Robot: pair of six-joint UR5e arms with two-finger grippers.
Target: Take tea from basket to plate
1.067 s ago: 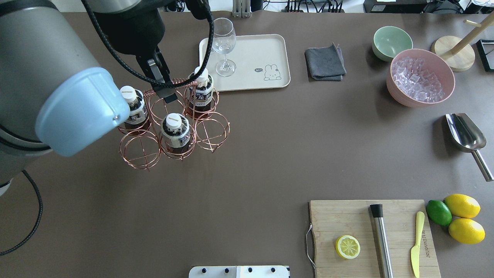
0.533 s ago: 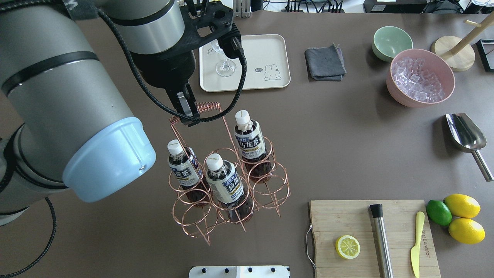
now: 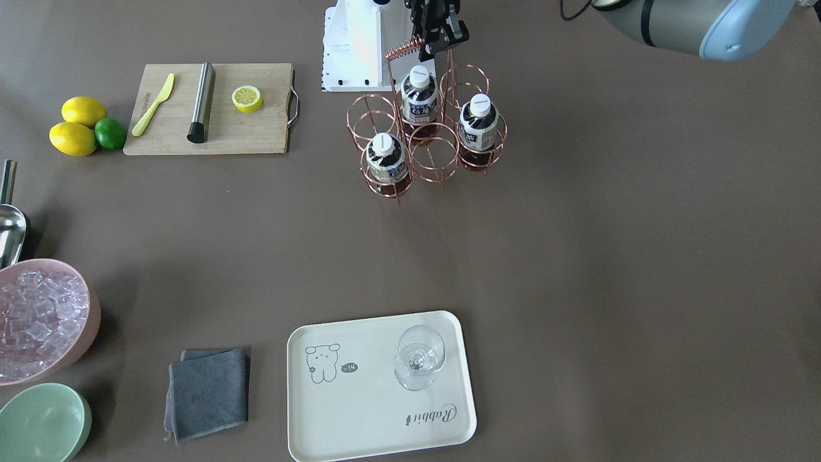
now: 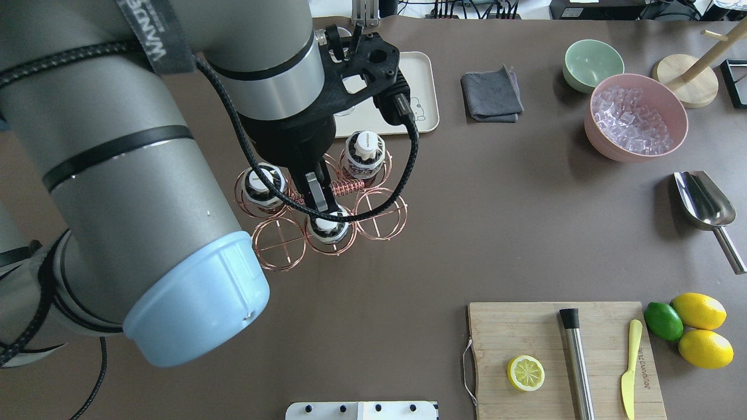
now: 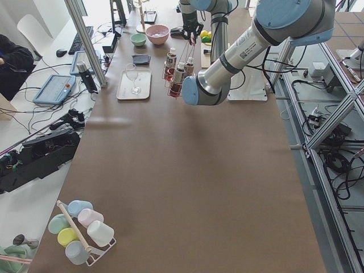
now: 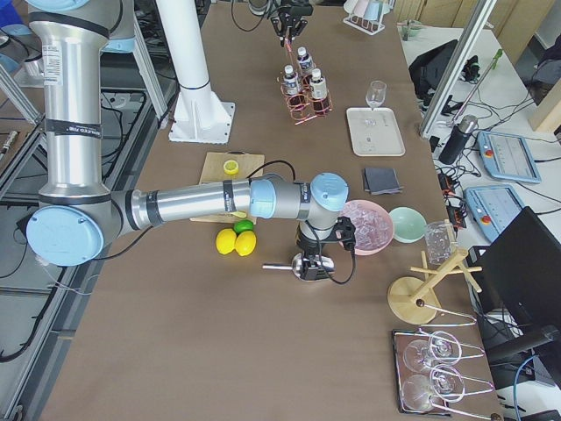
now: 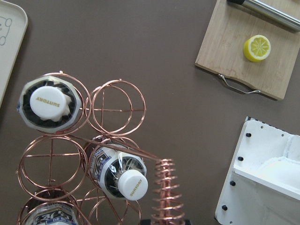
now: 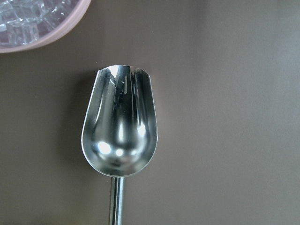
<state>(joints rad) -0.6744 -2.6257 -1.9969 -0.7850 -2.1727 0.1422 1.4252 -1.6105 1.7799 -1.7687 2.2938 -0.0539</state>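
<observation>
My left gripper [image 4: 318, 195] is shut on the coiled top of the handle of the copper wire basket [image 4: 382, 214], directly above it; it also shows in the front view [image 3: 436, 40]. Three tea bottles [image 4: 363, 153] [image 4: 261, 182] [image 4: 331, 228] stand in the basket's rings [image 3: 426, 138]. I cannot tell whether the basket touches the table. The cream plate [image 3: 378, 410] lies apart from it, partly hidden by my arm in the overhead view [image 4: 421, 87]. My right gripper [image 6: 311, 263] hovers over a steel scoop [image 8: 119, 126]; I cannot tell whether it is open or shut.
A clear stemmed glass [image 3: 420, 356] stands on the plate. A grey cloth [image 4: 491, 93], a green bowl [image 4: 592, 64] and a pink bowl of ice [image 4: 636, 116] lie at the far right. A cutting board [image 4: 525, 326] with a half lemon, muddler and knife is front right.
My left gripper has carried the basket by its handle from beside the plate toward the table's middle. The basket swung out toward the front half a second ago and now hangs under the gripper.
</observation>
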